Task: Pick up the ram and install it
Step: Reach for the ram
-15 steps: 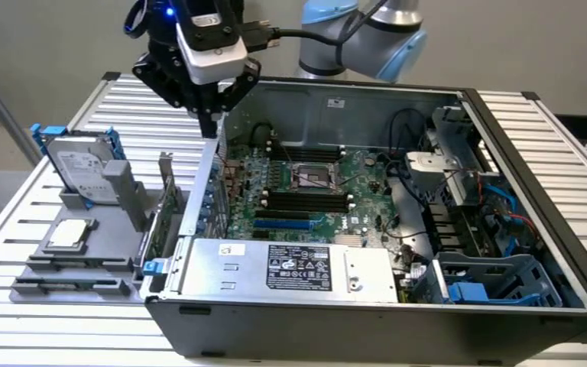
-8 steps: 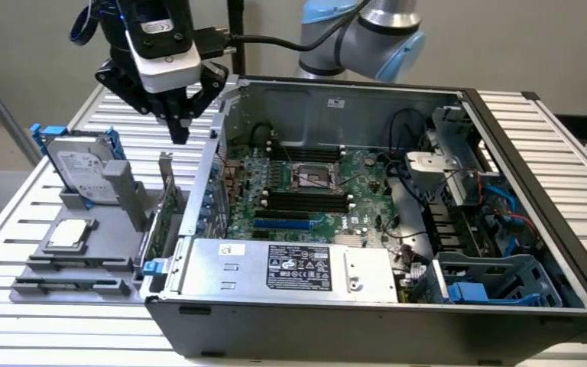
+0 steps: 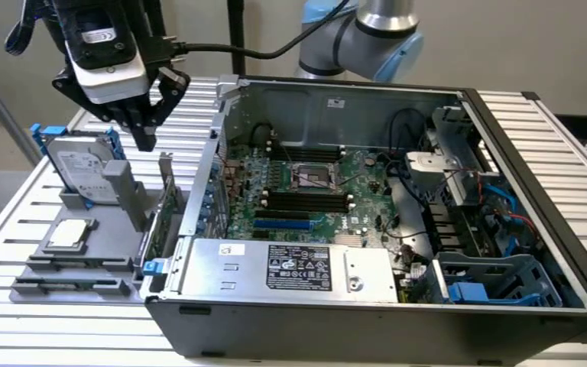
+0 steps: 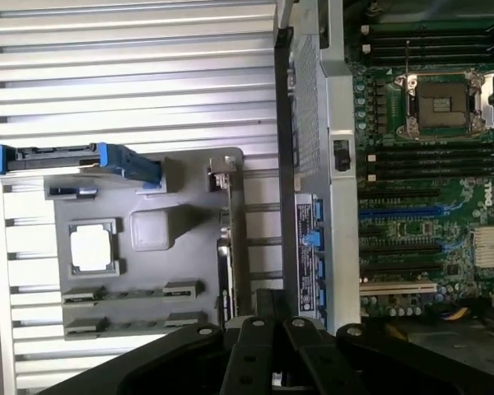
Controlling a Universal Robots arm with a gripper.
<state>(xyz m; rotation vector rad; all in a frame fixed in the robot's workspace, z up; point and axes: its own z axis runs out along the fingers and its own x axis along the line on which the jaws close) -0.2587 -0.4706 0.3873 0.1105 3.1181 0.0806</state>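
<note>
Nearest, on the slatted table, sits a grey holder with a square processor chip lying in one of its pockets. Just in front of that, in the long slots at the holder's near end, the ram stands on its long edge, thin and upright. In the wrist view it shows edge-on as narrow strips across the holder's lower end. It is seated in the holder, so the pick-up has not happened yet. A silver hard drive leans in a blue bracket at the holder's far end. The claw hangs high above this part of the holder, well away from the ram. In the wrist view its dark tip sits to one side of the ram rather than around it. It carries nothing, and it is closed. Farther on, inside the open case, lies the green motherboard. Its long black memory slots look empty, so the install has not been done either. By my reading both parts of the task are left, with the claw at the approach to step 1. At the back, the arm reaches over the case.
</note>
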